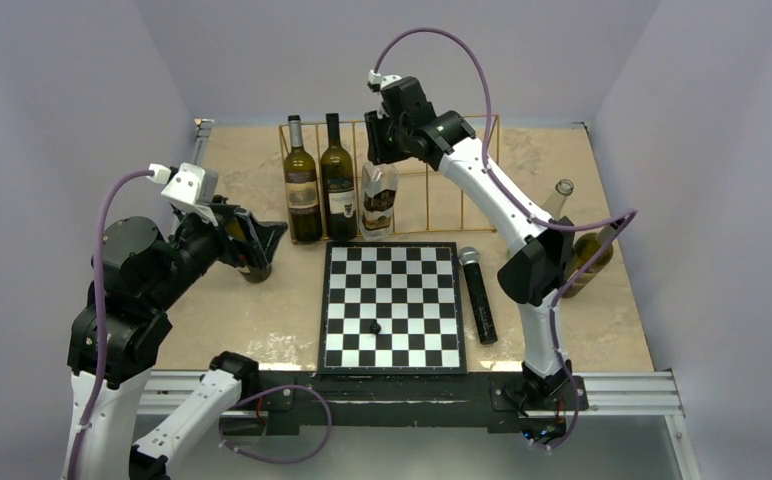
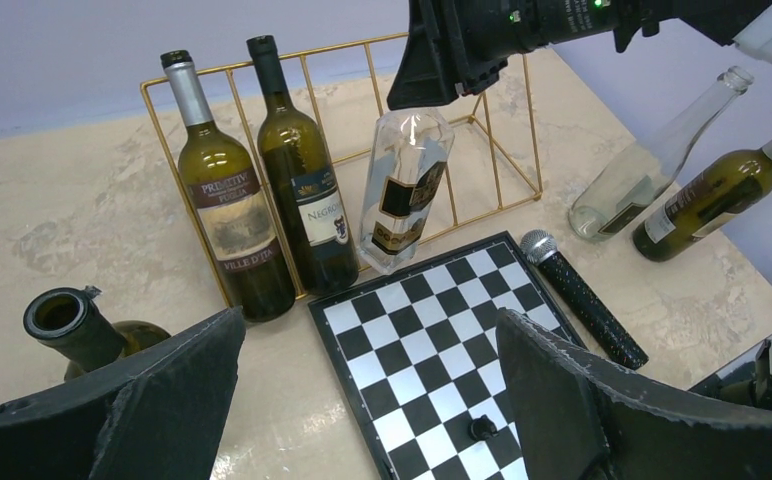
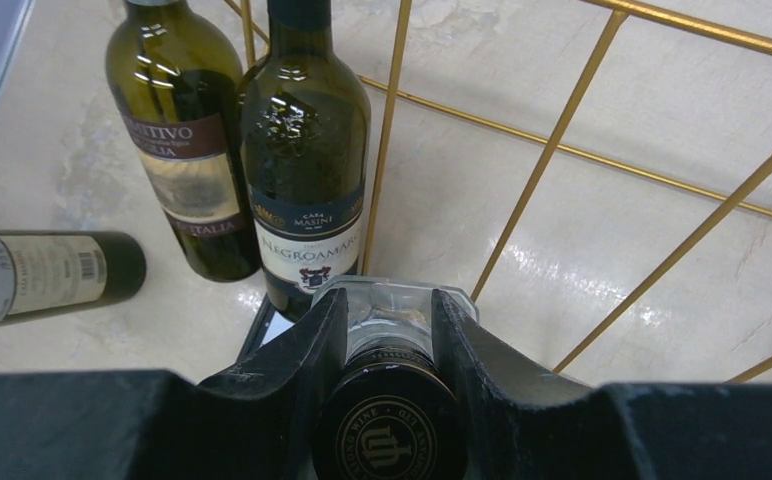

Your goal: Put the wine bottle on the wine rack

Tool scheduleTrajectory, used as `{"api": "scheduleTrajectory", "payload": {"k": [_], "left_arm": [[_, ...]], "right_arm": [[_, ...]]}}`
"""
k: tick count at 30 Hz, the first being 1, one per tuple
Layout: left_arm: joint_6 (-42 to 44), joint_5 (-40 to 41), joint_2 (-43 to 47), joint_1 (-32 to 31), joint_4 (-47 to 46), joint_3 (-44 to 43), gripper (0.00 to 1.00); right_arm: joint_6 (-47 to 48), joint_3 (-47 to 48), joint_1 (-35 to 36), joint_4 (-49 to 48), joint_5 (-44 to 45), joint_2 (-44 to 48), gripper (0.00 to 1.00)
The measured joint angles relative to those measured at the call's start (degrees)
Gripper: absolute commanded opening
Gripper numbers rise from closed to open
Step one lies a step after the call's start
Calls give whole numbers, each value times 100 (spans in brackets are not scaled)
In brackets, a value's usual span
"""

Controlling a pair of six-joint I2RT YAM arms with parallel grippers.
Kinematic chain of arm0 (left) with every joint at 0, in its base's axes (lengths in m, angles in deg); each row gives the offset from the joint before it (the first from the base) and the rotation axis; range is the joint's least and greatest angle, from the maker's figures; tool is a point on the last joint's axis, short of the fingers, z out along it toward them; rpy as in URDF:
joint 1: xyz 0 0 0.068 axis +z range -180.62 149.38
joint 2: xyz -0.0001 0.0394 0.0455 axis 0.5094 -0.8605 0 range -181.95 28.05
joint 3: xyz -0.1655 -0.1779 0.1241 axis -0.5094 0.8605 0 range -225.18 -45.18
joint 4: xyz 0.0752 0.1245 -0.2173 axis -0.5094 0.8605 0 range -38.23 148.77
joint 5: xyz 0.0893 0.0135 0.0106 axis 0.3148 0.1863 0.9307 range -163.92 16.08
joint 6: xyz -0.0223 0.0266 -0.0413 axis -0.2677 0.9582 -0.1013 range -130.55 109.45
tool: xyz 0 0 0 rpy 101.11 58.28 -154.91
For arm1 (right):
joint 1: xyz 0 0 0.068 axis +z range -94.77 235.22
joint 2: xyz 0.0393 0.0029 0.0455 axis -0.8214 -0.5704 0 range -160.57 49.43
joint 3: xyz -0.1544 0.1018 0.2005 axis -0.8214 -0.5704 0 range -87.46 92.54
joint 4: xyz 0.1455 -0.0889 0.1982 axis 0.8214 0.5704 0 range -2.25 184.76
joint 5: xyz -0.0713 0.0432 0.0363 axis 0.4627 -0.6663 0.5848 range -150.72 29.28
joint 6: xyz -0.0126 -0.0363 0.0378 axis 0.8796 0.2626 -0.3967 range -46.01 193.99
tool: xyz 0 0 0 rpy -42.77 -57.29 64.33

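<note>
Right gripper point(image 3: 390, 310) is clamped narrow on the neck of the clear bottle point(image 2: 402, 190), just below its black cap. The fingers sit on either side of the neck with glass filling the gap. This bottle has a black-and-gold label and is tilted rather than upright. It sits at the near side of the wine rack point(image 3: 548, 150), in the bay to the right of the two dark bottles, with its base just beside the far edge of the chessboard point(image 2: 442, 330). I cannot tell whether the base touches the table. The Primitivo bottle point(image 2: 227, 200) and the Negroamaro bottle point(image 2: 307, 190) stand upright side by side at the rack's left end. Left gripper point(image 2: 370, 340) has its jaws spread wide and holds nothing. It is over the near-left part of the table, close to an open-necked dark bottle point(image 2: 67, 322) that stands upright. A black microphone point(image 2: 582, 300) lies just right of the chessboard. Further right, an empty clear bottle point(image 2: 652, 165) and a green bottle point(image 2: 712, 195) stand upright, well apart from the rack. One black chess piece point(image 2: 480, 430) stands on the board.
</note>
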Motion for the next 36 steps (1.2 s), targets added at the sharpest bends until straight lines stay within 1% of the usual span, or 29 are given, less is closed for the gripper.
{"api": "scheduleTrajectory", "payload": {"k": [6, 17, 23, 28, 36], "left_arm": [[0, -2, -2, 0, 20, 11, 99], [0, -59, -31, 0, 26, 76, 99], [0, -68, -31, 0, 28, 83, 99], [0, -68, -31, 0, 48, 136, 99], [2, -68, -31, 0, 61, 136, 99]], "right_arm": [[177, 7, 44, 2, 74, -236, 0], [337, 59, 111, -44, 264, -354, 0], [260, 358, 111, -203, 459, -671, 0], [-13, 446, 114, -302, 769, -813, 0], [-181, 601, 111, -590, 1062, -1095, 12]]}}
